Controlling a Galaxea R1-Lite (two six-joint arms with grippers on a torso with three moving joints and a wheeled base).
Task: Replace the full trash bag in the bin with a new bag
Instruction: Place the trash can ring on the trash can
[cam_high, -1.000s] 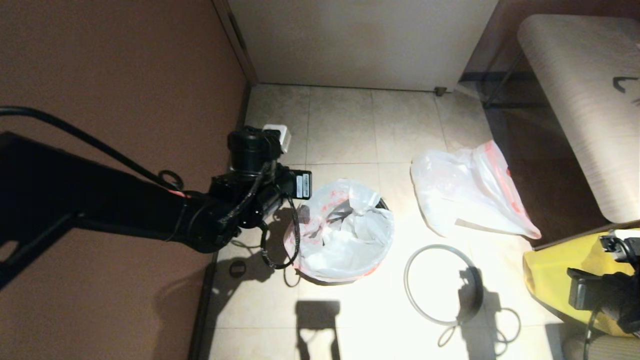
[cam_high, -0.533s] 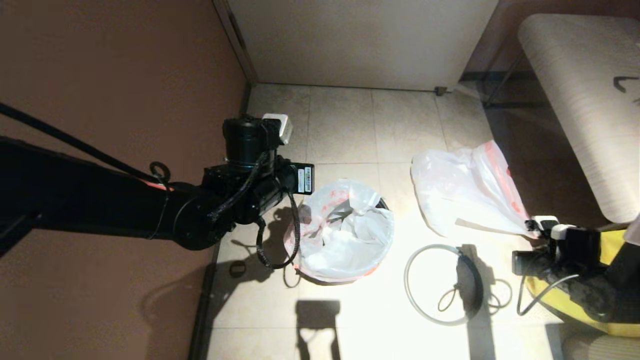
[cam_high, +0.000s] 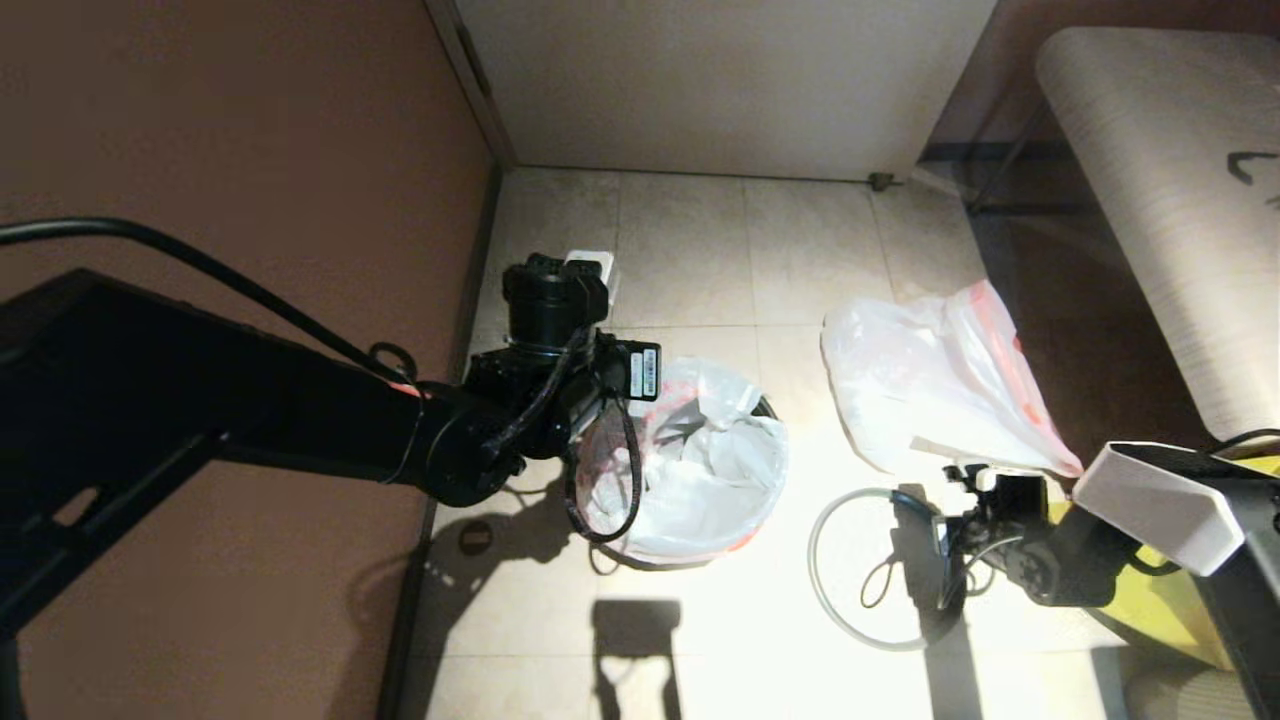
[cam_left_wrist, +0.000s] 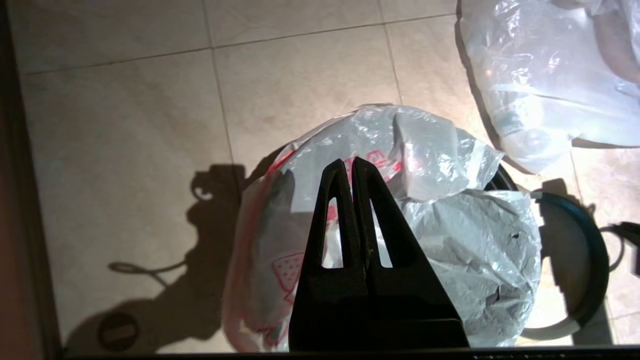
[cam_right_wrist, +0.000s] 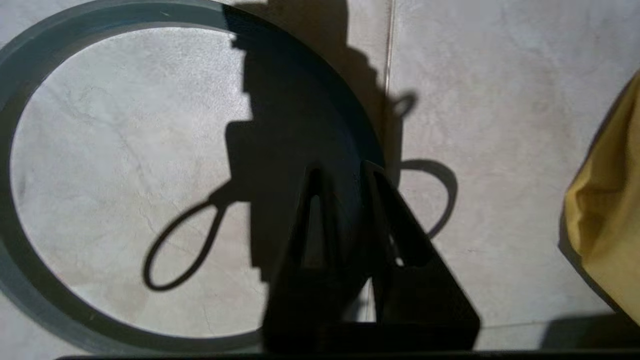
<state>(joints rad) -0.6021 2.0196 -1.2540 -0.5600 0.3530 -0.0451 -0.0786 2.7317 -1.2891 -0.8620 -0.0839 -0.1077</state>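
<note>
The bin (cam_high: 765, 407) stands on the tiled floor, lined with the new bag (cam_high: 700, 460), whose red-pink mouth band is draped over the rim. Its grey hoop (cam_high: 812, 560) lies flat on the floor to the right of it. The full trash bag (cam_high: 930, 390) lies further back right, with a clear bottle showing through the film (cam_left_wrist: 540, 75). My left gripper (cam_left_wrist: 348, 162) is shut and hangs over the left side of the new bag (cam_left_wrist: 475, 240), with nothing seen between its fingers. My right gripper (cam_right_wrist: 345, 170) is low over the hoop's right arc (cam_right_wrist: 115, 15), with its fingers a little apart.
A brown wall runs along the left and a pale door closes the back. A padded bench (cam_high: 1150, 200) stands at the right. A big yellow bag (cam_high: 1160, 610) sits beside my right arm. A round floor drain cap (cam_high: 475, 538) lies by the left wall.
My right arm has swung in from the right edge to over the hoop, and its fingers have parted a little. My left arm has shifted slightly right, over the bin.
</note>
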